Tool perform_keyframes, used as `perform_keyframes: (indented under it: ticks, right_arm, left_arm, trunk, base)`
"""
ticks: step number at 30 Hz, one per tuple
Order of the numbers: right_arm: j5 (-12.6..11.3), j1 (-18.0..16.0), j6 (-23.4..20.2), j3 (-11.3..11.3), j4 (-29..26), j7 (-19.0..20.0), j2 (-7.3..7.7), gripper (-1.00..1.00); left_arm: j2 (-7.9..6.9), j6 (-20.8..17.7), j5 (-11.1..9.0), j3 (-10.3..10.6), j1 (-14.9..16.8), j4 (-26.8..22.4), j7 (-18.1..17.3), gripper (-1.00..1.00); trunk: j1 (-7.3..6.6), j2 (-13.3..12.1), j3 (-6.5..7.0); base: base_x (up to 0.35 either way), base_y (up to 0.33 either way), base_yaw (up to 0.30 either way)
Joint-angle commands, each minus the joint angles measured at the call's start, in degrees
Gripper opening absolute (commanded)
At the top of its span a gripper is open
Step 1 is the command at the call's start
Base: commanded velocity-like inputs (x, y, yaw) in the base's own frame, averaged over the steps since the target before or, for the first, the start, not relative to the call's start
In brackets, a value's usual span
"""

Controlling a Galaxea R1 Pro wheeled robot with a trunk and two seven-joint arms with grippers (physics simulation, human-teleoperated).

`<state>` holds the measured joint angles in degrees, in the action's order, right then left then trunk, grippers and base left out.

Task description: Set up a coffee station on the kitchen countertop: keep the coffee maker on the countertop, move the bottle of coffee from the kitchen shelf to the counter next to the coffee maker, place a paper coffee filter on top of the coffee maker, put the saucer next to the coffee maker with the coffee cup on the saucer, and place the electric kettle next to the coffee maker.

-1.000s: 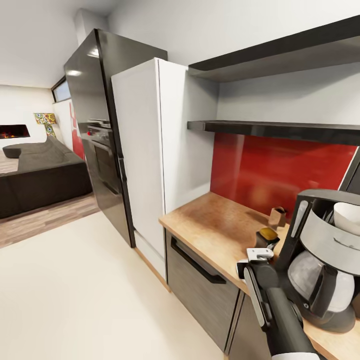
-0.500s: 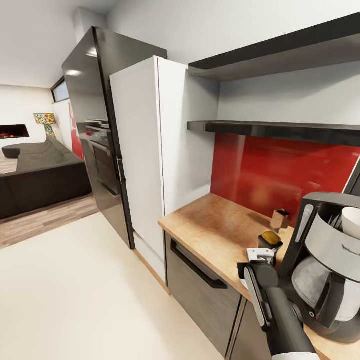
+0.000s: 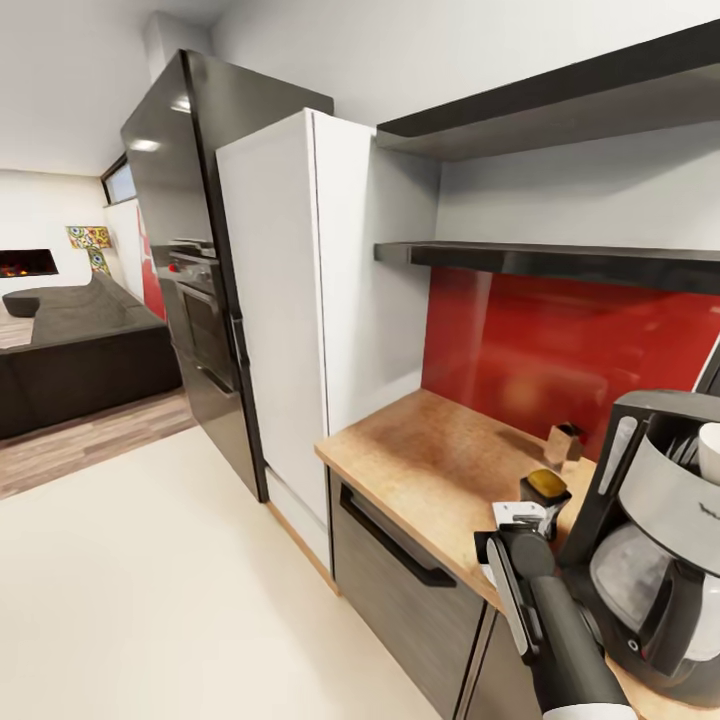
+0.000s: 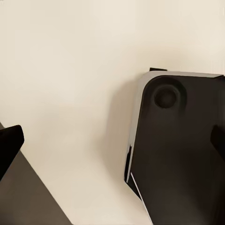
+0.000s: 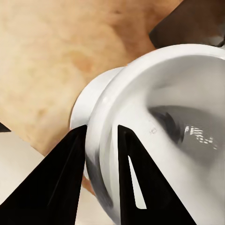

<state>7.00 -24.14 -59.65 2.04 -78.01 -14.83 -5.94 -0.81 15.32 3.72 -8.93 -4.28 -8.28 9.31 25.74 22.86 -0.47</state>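
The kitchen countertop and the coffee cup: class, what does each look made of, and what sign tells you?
The kitchen countertop: looks like matte light wood or wood-look laminate, with mottled tan grain. The coffee cup: looks like glazed white ceramic, smooth with bright reflections inside, though plastic cannot be ruled out. The right pincer grips its rim.

The coffee maker (image 3: 655, 560) is cut by the frame edge (its lettering too small to read).

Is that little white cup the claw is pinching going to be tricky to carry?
Probably somewhat. The coffee cup looks glazed and glossy, so it may slip. The right gripper pinches only its thin rim, one finger inside and one outside, so it could swing or tilt. It looks rigid and likely chips if dropped on the kitchen countertop.
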Motion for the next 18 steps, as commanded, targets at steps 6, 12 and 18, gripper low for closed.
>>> perform_keyframes:
  ticks: [6, 12, 18]
  right_arm:
    - [0.6, 0.0, -0.3, 0.1, 0.0, 0.4, -0.04, -1.0]
    - [0.6, 0.0, -0.3, 0.1, 0.1, 0.4, -0.04, -1.0]
    - [0.6, 0.0, -0.3, 0.1, 2.4, 0.4, 0.04, -1.0]
  left_arm:
    - [-0.01, 0.2, 0.4, -0.4, 0.0, -0.1, 0.1, 1.0]
    - [-0.01, 0.2, 0.4, -0.3, 0.0, -0.1, 0.1, 1.0]
    - [-0.06, 0.2, 0.4, -0.4, 0.0, -0.1, 0.1, 1.0]
  trunk:
    - [0.04, 0.1, -0.05]
    - [0.04, 0.1, -0.05]
    - [0.04, 0.1, -0.05]
  base:
    - [0.131, -0.082, 0.0]
    - [0.015, -0.01, 0.0]
    - [0.001, 0.0, 0.0]
